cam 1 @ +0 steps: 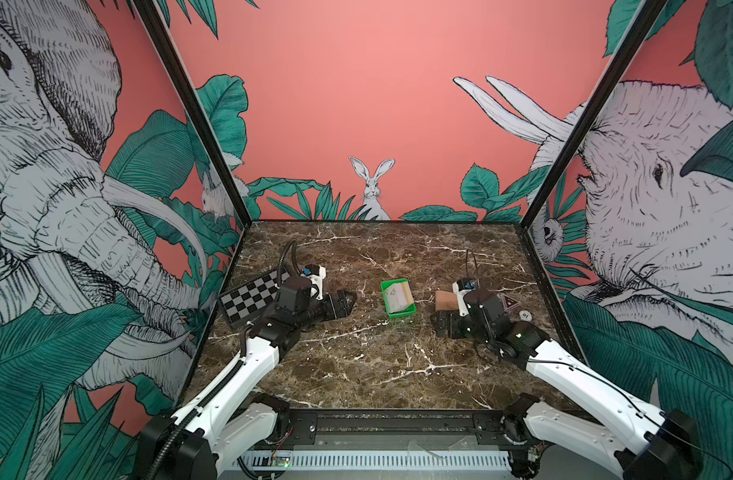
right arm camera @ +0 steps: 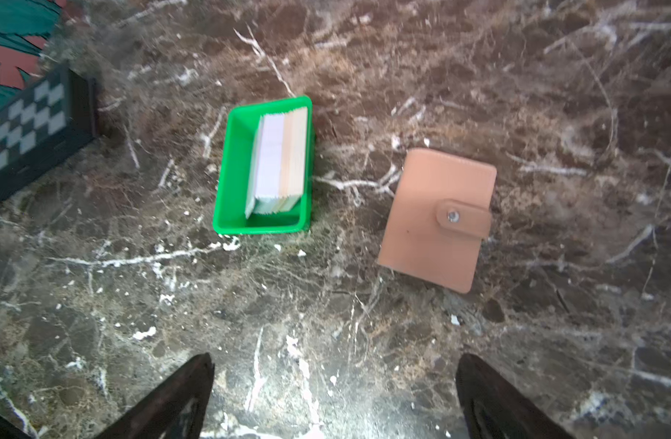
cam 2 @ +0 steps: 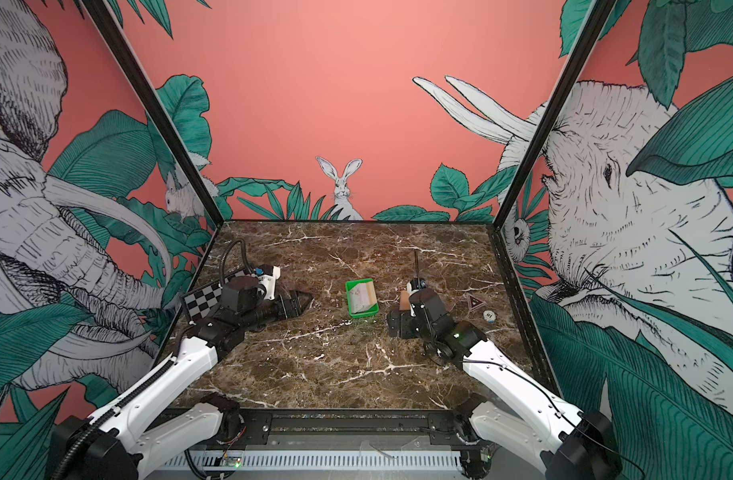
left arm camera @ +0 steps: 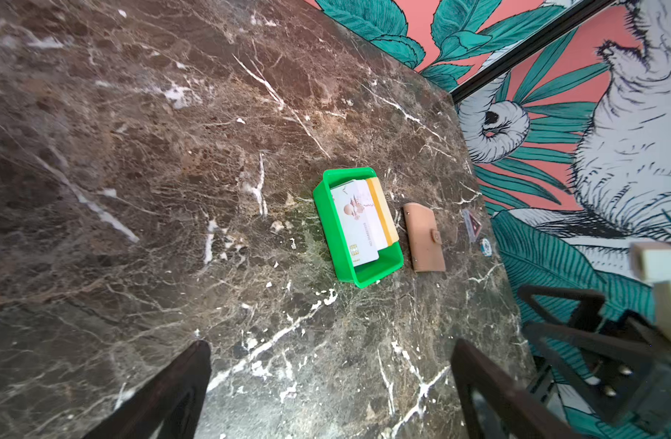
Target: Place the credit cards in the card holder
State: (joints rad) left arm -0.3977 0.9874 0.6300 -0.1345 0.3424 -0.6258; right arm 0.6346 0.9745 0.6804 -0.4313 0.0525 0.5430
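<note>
The credit cards [left arm camera: 358, 224] stood on edge as a small stack inside a green tray [left arm camera: 379, 271] near the middle of the counter [cam 1: 377, 365]. They leaned toward the tray wall that faced the right edge. The front card was whitish with a gold chip and faint printed marks; the ones behind it were beige.

The card holder [right arm camera: 436, 220] lay flat and closed just beside the tray on the side toward the counter's right edge, with a strip of bare marble between the two. Its strap [right arm camera: 465, 220] was folded over and snapped shut. In both top views the right arm hid part of it.

The left gripper [left arm camera: 330, 344] was well above the counter between the left edge and the tray, pointing at the tray. Its fingers were spread wide and held nothing. The right gripper [right arm camera: 335, 359] was on the front-edge side of the card holder, also spread wide and empty. Neither one touched the marble.

A checkerboard [cam 1: 248, 297] lay at the left edge, partly under the left arm. Near the right edge were two small items – a triangle-marked card [cam 1: 509, 302] and a round poker chip [cam 1: 525, 315] – both well apart from the tray.
</note>
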